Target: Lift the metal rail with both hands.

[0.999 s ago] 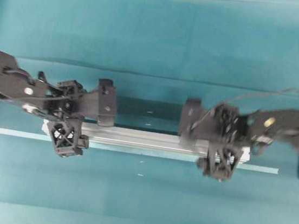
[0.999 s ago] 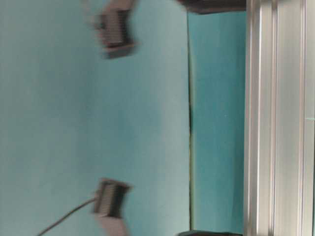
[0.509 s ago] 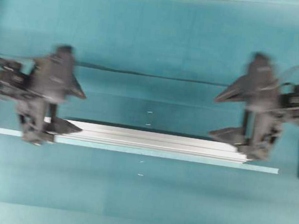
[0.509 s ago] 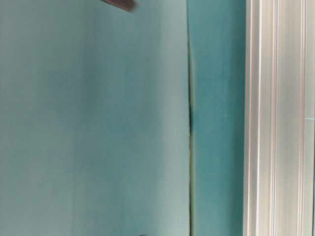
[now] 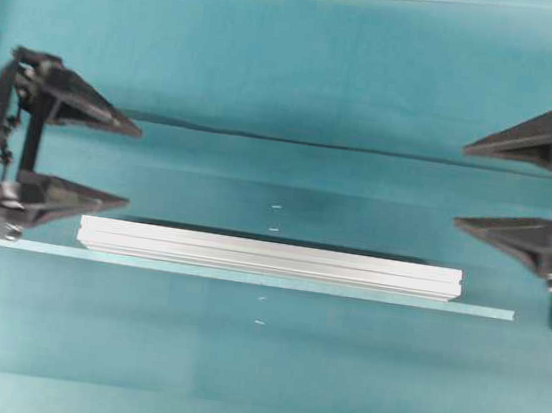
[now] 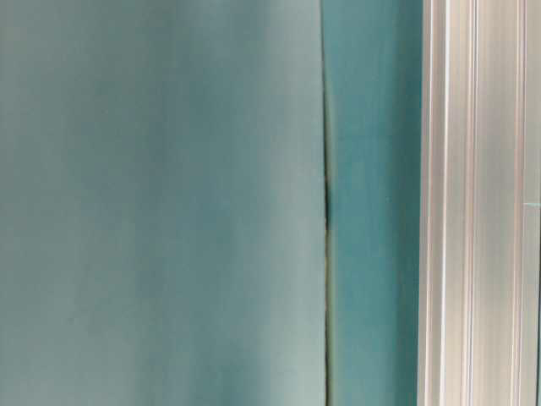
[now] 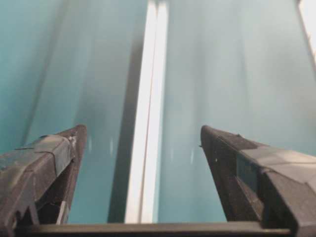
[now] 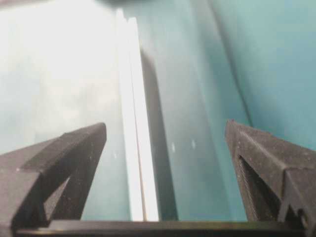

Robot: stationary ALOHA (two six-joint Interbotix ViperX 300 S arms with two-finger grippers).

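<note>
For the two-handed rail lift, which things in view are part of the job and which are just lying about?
Part of the job:
- metal rail, flat on the table
- left gripper, open, clear of the rail
- right gripper, open, clear of the rail

Just lying about:
- pale-blue tape strip running along the rail's near side
- teal table cover
</note>
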